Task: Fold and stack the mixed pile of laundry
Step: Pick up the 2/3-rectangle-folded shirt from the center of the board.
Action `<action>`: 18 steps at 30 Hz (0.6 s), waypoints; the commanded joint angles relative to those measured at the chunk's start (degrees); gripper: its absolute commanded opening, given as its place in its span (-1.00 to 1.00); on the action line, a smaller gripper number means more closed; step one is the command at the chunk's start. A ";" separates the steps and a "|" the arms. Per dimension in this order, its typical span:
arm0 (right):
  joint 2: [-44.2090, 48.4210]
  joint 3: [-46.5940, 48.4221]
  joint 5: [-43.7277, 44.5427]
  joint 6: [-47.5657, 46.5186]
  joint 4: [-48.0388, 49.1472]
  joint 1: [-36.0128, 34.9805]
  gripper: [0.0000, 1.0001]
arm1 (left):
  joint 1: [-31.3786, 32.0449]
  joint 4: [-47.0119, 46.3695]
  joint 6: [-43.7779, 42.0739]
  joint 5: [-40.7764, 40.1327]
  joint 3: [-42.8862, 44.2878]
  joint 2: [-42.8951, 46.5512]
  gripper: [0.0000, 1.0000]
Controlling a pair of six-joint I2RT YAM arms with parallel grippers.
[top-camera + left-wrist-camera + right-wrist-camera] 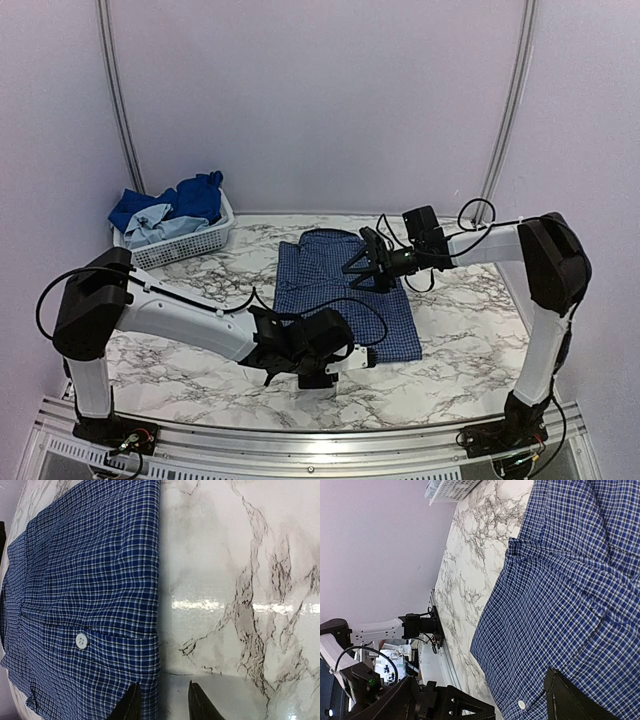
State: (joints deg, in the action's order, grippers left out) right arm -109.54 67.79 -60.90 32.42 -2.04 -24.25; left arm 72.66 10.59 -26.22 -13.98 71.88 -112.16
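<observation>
From the top camera, we see the navy checked shirt [340, 290] spread flat in the middle of the bench [470, 320]. We take it to be the garment in hand, laid out so it can be folded. Beyond the shirt's far left corner stands the white basket [190, 245], holding the royal blue clothes [198, 195] and a pale blue garment [152, 225]; we judge they are kept there to leave the shirt room. The left gripper [328, 375] sits low at the shirt's near edge, and the right gripper [365, 262] hovers over the shirt's far right part with its fingers spread. One gripper at each end would suit lifting a side over together. In the left wrist view, the shirt [90, 580] fills the left half, with bare bench [240, 580] beside its straight edge. The left gripper [162, 705] straddles that edge, one tip over the cloth and one over the bench, jaws apart and nothing pinched that we can see. A white button [81, 640] lies just inside the edge. We think this placing is meant to catch the hem. In the right wrist view, the shirt [570, 580] lies under the right gripper [520, 702], whose fingers stand wide and released, holding nothing. The basket [452, 487] shows past the shirt's far side, across the bench [465, 570].
</observation>
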 commanded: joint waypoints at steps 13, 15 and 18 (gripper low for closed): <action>-7.96 14.52 4.66 -20.32 -23.21 -2.16 -0.15 | 1.82 2.86 -0.57 -5.66 1.70 -0.68 -1.00; -8.18 15.43 4.44 -21.80 -24.09 -2.78 -0.31 | 2.64 4.70 0.92 -3.89 0.18 2.19 -1.00; -9.48 17.00 4.33 -24.41 -26.29 -3.99 -0.49 | 3.46 7.60 4.36 -0.05 -1.19 6.58 -1.00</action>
State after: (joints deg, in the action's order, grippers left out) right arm -117.34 81.58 -57.47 14.76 -21.82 -26.44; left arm 74.30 12.27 -26.65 -19.51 72.16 -112.68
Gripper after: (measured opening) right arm 0.300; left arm 0.005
